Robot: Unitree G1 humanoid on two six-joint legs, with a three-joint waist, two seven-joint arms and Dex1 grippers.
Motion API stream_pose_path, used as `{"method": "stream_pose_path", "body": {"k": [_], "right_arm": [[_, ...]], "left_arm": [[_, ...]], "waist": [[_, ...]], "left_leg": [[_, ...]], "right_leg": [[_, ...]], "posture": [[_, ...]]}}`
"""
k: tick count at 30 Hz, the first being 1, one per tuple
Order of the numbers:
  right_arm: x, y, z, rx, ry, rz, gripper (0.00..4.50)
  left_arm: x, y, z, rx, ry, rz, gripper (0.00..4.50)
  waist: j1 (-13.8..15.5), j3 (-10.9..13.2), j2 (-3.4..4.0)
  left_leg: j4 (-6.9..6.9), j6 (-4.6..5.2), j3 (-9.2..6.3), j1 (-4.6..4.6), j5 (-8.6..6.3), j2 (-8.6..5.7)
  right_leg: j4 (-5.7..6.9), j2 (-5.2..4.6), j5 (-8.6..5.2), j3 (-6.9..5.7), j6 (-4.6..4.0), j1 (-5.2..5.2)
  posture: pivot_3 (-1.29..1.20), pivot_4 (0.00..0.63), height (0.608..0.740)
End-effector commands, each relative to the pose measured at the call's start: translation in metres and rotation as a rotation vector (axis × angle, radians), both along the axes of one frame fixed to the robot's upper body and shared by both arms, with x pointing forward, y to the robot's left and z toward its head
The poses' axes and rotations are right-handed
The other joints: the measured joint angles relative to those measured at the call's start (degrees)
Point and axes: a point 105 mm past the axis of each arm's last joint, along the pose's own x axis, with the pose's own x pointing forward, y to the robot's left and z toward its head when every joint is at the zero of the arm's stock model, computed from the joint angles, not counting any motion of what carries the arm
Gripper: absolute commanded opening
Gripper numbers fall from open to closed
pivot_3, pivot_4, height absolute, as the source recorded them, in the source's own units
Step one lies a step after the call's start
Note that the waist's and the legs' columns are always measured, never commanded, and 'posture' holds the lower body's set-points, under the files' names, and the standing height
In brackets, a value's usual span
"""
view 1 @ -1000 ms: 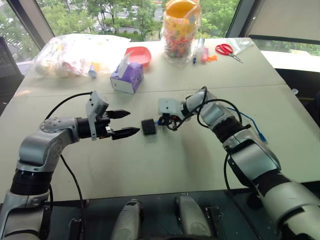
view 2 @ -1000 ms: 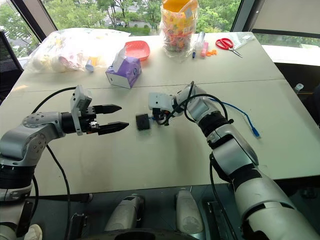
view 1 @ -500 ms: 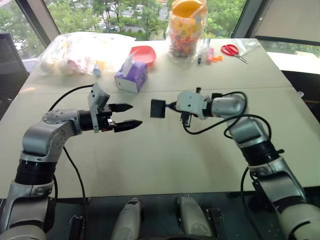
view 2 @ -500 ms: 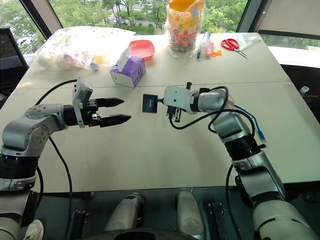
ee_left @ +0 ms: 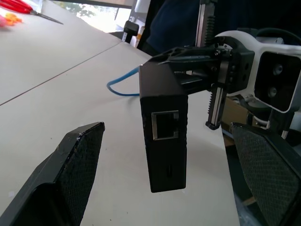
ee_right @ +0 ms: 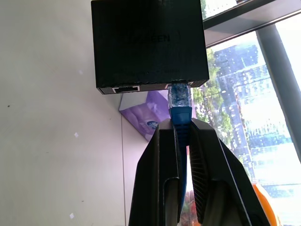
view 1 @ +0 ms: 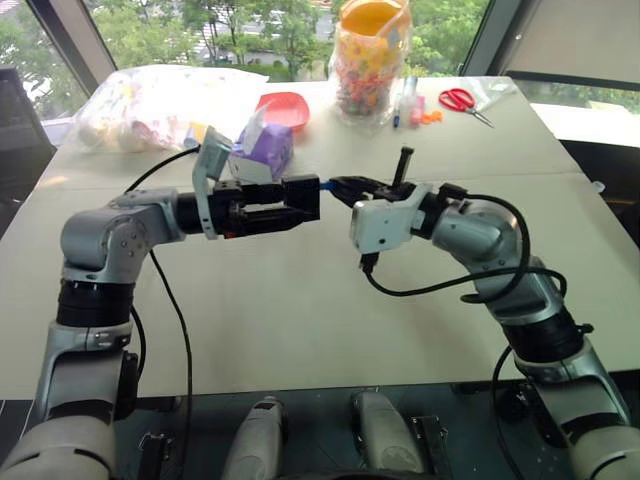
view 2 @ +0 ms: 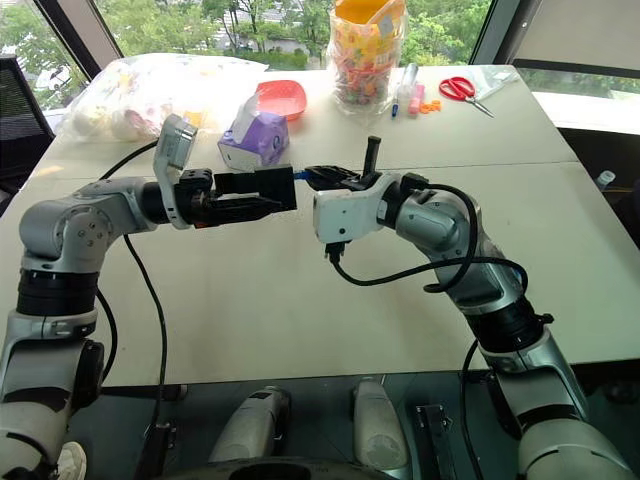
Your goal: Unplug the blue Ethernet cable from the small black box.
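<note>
The small black box (ee_left: 163,136) hangs in the air above the counter (view 1: 300,330), between the 2 arms, carried only by its cord. The right pincer (ee_right: 180,136) is pressed together on the blue Ethernet cable (ee_right: 180,106) just behind the plug, which is seated in 1 of the 2 ports on the box's near edge. From that pincer the box lies straight ahead along the line of the fingers, so the cable's axis and the pincer's axis coincide.

The left pincer (ee_left: 174,179) is spread wide, with 1 fingertip (ee_left: 80,155) on each flank of the box and a gap showing on both sides in the left wrist view. In the head views the box (view 2: 272,187) sits at the tips of this pincer; whether a pad already brushes it cannot be told.

The 2 pincers face each other roughly head-on along 1 level line. The coming move appears to turn on this: once the left fingers clamp the box's flanks, a pull apart along that shared line should draw the plug out. A latch tab, if present, is too small to see.
</note>
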Motion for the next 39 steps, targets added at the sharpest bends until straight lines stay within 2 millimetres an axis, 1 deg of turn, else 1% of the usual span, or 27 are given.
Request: {"method": "stream_pose_path", "body": {"k": [1,3,6,9,10,11,13,14,18,19,20,22,24,28,29,30,32,34,36,39], "right_arm": [[-0.009,0.005,0.015,0.009,-0.073,0.035,0.02],[-0.010,0.005,0.015,0.009,-0.076,0.037,0.02],[-0.011,0.007,0.018,0.009,-0.082,0.044,0.00],[-0.016,0.010,0.020,0.014,-0.080,0.058,0.00],[-0.018,0.012,0.020,0.016,-0.079,0.064,0.00],[-0.020,0.013,0.020,0.017,-0.078,0.068,0.00],[-0.022,0.014,0.020,0.018,-0.076,0.074,0.00],[-0.023,0.014,0.020,0.018,-0.074,0.075,0.00],[-0.024,0.014,0.018,0.017,-0.056,0.078,0.00],[-0.023,0.013,0.016,0.033,-0.009,0.074,0.00],[-0.022,0.008,0.013,0.068,0.086,0.061,0.00],[-0.024,0.000,0.010,0.151,0.299,0.054,0.85],[-0.027,-0.004,0.014,0.248,0.468,0.067,1.60],[-0.029,-0.012,0.023,0.369,0.745,0.076,3.73],[-0.030,-0.014,0.027,0.417,0.845,0.083,4.19],[-0.034,-0.015,0.031,0.449,0.959,0.110,4.44],[-0.039,-0.017,0.033,0.473,1.106,0.137,4.44],[-0.041,-0.016,0.030,0.485,1.210,0.141,4.44],[-0.038,-0.014,0.026,0.488,1.272,0.122,4.44],[-0.037,-0.006,0.027,0.502,1.335,0.135,4.44]], "left_arm": [[-0.001,-0.001,0.010,-0.012,-0.039,-0.004,4.50],[-0.002,-0.001,0.008,-0.008,-0.040,-0.006,4.50],[0.000,-0.003,0.002,0.006,-0.046,0.003,3.68],[0.005,-0.007,-0.005,-0.001,-0.039,0.020,2.33],[0.006,-0.008,-0.007,0.002,-0.038,0.023,1.94],[0.007,-0.008,-0.009,0.005,-0.039,0.025,1.43],[0.007,-0.009,-0.011,0.007,-0.040,0.021,0.63],[0.008,-0.009,-0.011,0.007,-0.040,0.021,0.53],[0.010,-0.010,-0.013,0.020,-0.041,0.013,0.54],[0.010,-0.010,-0.014,0.028,-0.039,0.002,0.54],[0.008,-0.010,-0.015,0.043,-0.043,-0.014,0.54],[0.005,-0.008,-0.016,0.069,-0.047,-0.044,0.54],[0.002,-0.006,-0.016,0.090,-0.056,-0.074,0.54],[-0.008,-0.001,-0.013,0.116,-0.049,-0.148,0.54],[-0.011,0.000,-0.011,0.120,-0.051,-0.169,0.54],[-0.015,0.002,-0.007,0.117,-0.055,-0.192,0.54],[-0.020,0.003,-0.003,0.116,-0.067,-0.223,0.54],[-0.023,0.003,0.000,0.116,-0.074,-0.244,0.54],[-0.026,0.003,0.001,0.114,-0.071,-0.261,0.54],[-0.028,0.001,0.002,0.115,-0.074,-0.278,0.54]], "waist": [[0.1,0.0,0.00],[0.1,0.0,0.00],[0.2,0.0,0.00],[0.2,0.0,0.00],[0.2,0.0,0.00],[0.2,0.0,-0.01],[0.2,0.0,-0.01],[0.2,0.0,-0.01],[0.1,0.0,-0.01],[0.2,0.0,-0.01],[0.2,0.0,-0.01],[0.2,0.0,0.00],[0.1,0.0,-0.01],[0.2,0.0,0.00],[0.1,0.0,0.00],[0.1,0.0,0.01],[0.2,0.0,0.01],[0.2,0.0,0.00],[0.2,0.0,0.00],[0.2,0.0,0.01]], "left_leg": [[0.01,0.00,0.00,0.00,0.00,0.00],[0.02,0.00,0.00,0.00,0.00,-0.01],[0.02,0.00,0.00,0.00,0.00,-0.01],[0.02,0.00,0.00,0.00,0.00,-0.01],[0.02,0.00,-0.01,0.00,0.00,-0.01],[0.02,0.00,0.00,0.00,0.00,-0.01],[0.03,0.00,0.00,-0.01,0.00,-0.01],[0.03,0.00,0.00,-0.01,0.00,-0.01],[0.02,-0.01,-0.01,0.00,0.00,-0.01],[0.02,0.00,0.00,0.00,0.00,-0.01],[0.02,0.00,0.00,0.00,0.00,-0.01],[0.02,0.00,-0.01,-0.01,0.00,-0.01],[0.02,0.00,-0.03,-0.01,0.00,0.00],[0.06,0.00,-0.03,-0.01,0.00,0.00],[0.03,0.01,-0.03,-0.01,0.00,0.00],[0.03,0.01,-0.04,-0.01,0.00,0.01],[0.01,0.01,-0.04,-0.01,0.00,0.02],[0.00,0.01,-0.04,-0.01,0.00,0.02],[-0.01,0.03,-0.04,-0.01,-0.01,0.01],[0.00,0.03,-0.02,-0.03,-0.01,0.01]], "right_leg": [[0.00,0.00,0.00,0.00,0.00,0.01],[-0.01,-0.01,0.00,0.00,0.00,0.03],[-0.01,-0.01,0.00,0.00,0.00,0.03],[-0.02,-0.01,0.00,0.00,0.00,0.05],[-0.02,-0.01,0.00,0.00,0.00,0.05],[-0.02,-0.01,0.00,0.00,0.00,0.05],[-0.02,-0.01,0.00,0.00,0.00,0.05],[-0.02,-0.01,0.00,0.00,0.00,0.05],[-0.01,0.00,0.00,0.00,0.00,0.04],[-0.02,-0.01,0.00,0.00,0.00,0.04],[-0.02,-0.01,0.00,0.00,0.00,0.05],[-0.02,-0.01,0.00,0.00,0.00,0.05],[-0.02,0.00,0.00,0.00,0.00,0.05],[-0.01,-0.01,0.00,0.00,-0.01,0.07],[-0.02,-0.01,0.00,0.00,-0.01,0.07],[-0.01,0.00,0.00,-0.01,-0.02,0.06],[-0.02,0.00,-0.01,-0.01,-0.02,0.05],[-0.03,0.00,-0.01,-0.01,-0.02,0.05],[-0.04,-0.01,-0.01,-0.02,-0.02,0.06],[-0.04,-0.01,-0.01,-0.01,-0.01,0.05]], "posture": [[0.00,0.150,0.740],[0.00,0.150,0.740],[0.00,0.150,0.740],[0.00,0.150,0.740],[0.00,0.150,0.740],[0.00,0.150,0.740],[0.00,0.150,0.740],[0.00,0.150,0.740],[0.00,0.150,0.740],[0.00,0.150,0.740],[0.00,0.150,0.740],[0.00,0.150,0.740],[0.00,0.150,0.740],[0.00,0.150,0.740],[0.00,0.150,0.740],[0.00,0.150,0.740],[0.00,0.150,0.740],[0.00,0.150,0.740],[0.00,0.150,0.740],[0.00,0.150,0.740]]}}
